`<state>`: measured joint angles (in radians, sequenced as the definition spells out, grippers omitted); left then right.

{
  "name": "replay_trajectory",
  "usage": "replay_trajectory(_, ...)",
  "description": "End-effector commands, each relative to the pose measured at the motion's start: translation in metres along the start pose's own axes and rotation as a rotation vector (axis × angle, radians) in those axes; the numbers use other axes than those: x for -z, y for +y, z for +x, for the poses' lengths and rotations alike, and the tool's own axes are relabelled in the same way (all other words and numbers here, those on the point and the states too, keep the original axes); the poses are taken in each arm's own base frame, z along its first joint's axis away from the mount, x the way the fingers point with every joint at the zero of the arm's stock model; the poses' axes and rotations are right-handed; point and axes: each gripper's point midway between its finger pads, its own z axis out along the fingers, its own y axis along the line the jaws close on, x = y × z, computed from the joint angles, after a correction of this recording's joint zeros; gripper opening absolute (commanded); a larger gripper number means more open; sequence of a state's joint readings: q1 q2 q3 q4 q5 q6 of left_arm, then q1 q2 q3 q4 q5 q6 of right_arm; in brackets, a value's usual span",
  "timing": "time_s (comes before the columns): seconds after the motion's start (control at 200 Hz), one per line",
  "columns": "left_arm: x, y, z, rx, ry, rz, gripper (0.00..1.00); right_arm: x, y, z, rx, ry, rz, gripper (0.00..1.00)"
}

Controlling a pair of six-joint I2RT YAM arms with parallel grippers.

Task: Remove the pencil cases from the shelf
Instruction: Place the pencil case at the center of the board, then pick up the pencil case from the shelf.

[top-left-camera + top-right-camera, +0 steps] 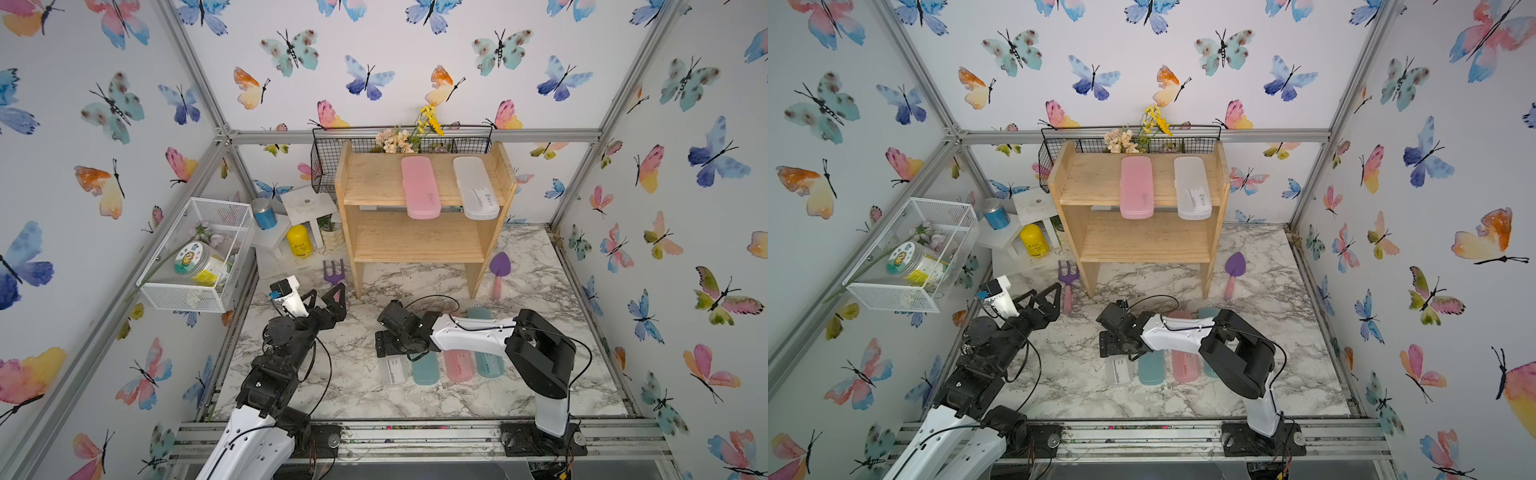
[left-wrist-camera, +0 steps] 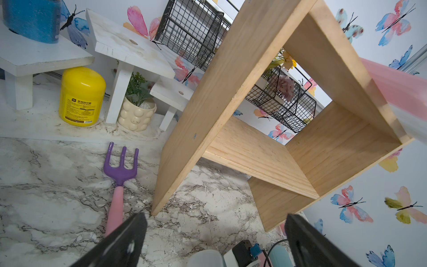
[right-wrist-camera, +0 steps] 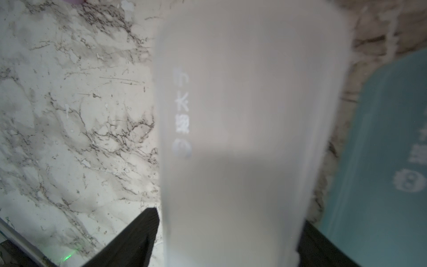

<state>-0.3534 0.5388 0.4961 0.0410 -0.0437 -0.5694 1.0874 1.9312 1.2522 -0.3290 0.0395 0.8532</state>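
Note:
Two pencil cases, one pink (image 1: 419,187) (image 1: 1136,187) and one frosted white (image 1: 476,187) (image 1: 1192,187), lie on the top tier of the wooden shelf (image 1: 424,249) (image 1: 1142,245), overhanging its front edge. On the marble table lie a frosted white case (image 1: 392,370) (image 3: 242,115), a teal case (image 1: 426,370), a pink case (image 1: 457,365) and another teal case (image 1: 490,365), partly under my right arm. My right gripper (image 1: 388,345) (image 3: 230,216) is low over the white table case, fingers flanking it with a thin gap, open. My left gripper (image 1: 328,289) (image 2: 215,216) hangs wide open and empty, left of the shelf.
A purple toy fork (image 1: 334,272) and trowel (image 1: 498,270) lie by the shelf's legs. A white mesh basket (image 1: 199,253) hangs at the left. A black wire basket (image 1: 328,166) sits behind the shelf. White stands (image 1: 307,203), a yellow jar (image 1: 299,241) and a blue can (image 1: 264,214) crowd the back left.

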Motion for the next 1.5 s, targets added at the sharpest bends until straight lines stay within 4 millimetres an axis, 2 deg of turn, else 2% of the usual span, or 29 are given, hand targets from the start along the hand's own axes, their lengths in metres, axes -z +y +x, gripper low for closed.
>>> replay_trajectory(0.0,0.0,-0.008,-0.004,0.012,-0.007,0.04,0.99,0.002,-0.002,-0.004,0.005,-0.022,0.025,0.92)
replay_trajectory(0.125,0.002,-0.011,-0.009,0.017,-0.008,0.041,0.99,0.018,0.005,-0.012,-0.002,-0.071,-0.019,0.96)
replay_trajectory(0.19,0.001,-0.015,-0.013,0.035,-0.011,0.047,0.99,0.039,0.012,-0.023,-0.005,-0.136,-0.069,0.97)
replay_trajectory(0.25,-0.001,-0.021,-0.018,0.069,-0.02,0.065,0.99,0.068,0.012,-0.034,-0.003,-0.218,-0.096,0.99)
replay_trajectory(0.32,-0.005,-0.036,-0.026,0.13,-0.019,0.13,0.99,0.1,-0.001,-0.045,0.008,-0.321,-0.07,0.99)
replay_trajectory(0.42,-0.015,-0.073,-0.032,0.254,0.04,0.293,0.99,0.142,-0.029,-0.057,0.021,-0.474,0.005,0.99)
replay_trajectory(0.516,-0.026,-0.109,-0.04,0.369,0.1,0.404,0.99,0.166,-0.058,-0.06,0.033,-0.547,0.079,0.99)
replay_trajectory(0.636,-0.028,-0.155,-0.059,0.38,0.067,0.462,0.99,0.169,-0.099,-0.066,-0.049,-0.477,0.106,0.99)
replay_trajectory(0.736,-0.035,-0.192,-0.074,0.399,0.072,0.533,0.99,0.181,-0.11,-0.075,-0.068,-0.5,0.079,0.99)
replay_trajectory(0.836,-0.057,-0.218,-0.078,0.428,0.124,0.571,0.99,0.188,-0.121,-0.085,-0.075,-0.506,0.081,0.99)
replay_trajectory(1.016,-0.095,-0.23,-0.081,0.498,0.13,0.552,0.99,0.195,-0.13,-0.095,-0.072,-0.511,0.08,0.99)
replay_trajectory(1.161,-0.118,-0.239,-0.072,0.514,0.181,0.547,0.99,0.197,-0.133,-0.095,-0.078,-0.52,0.069,0.99)
replay_trajectory(1.412,-0.135,-0.244,-0.07,0.527,0.186,0.54,1.0,0.193,-0.139,-0.093,-0.077,-0.516,0.073,0.99)
replay_trajectory(1.497,-0.136,-0.248,-0.07,0.536,0.195,0.566,0.94,0.191,-0.138,-0.093,-0.078,-0.512,0.063,0.99)
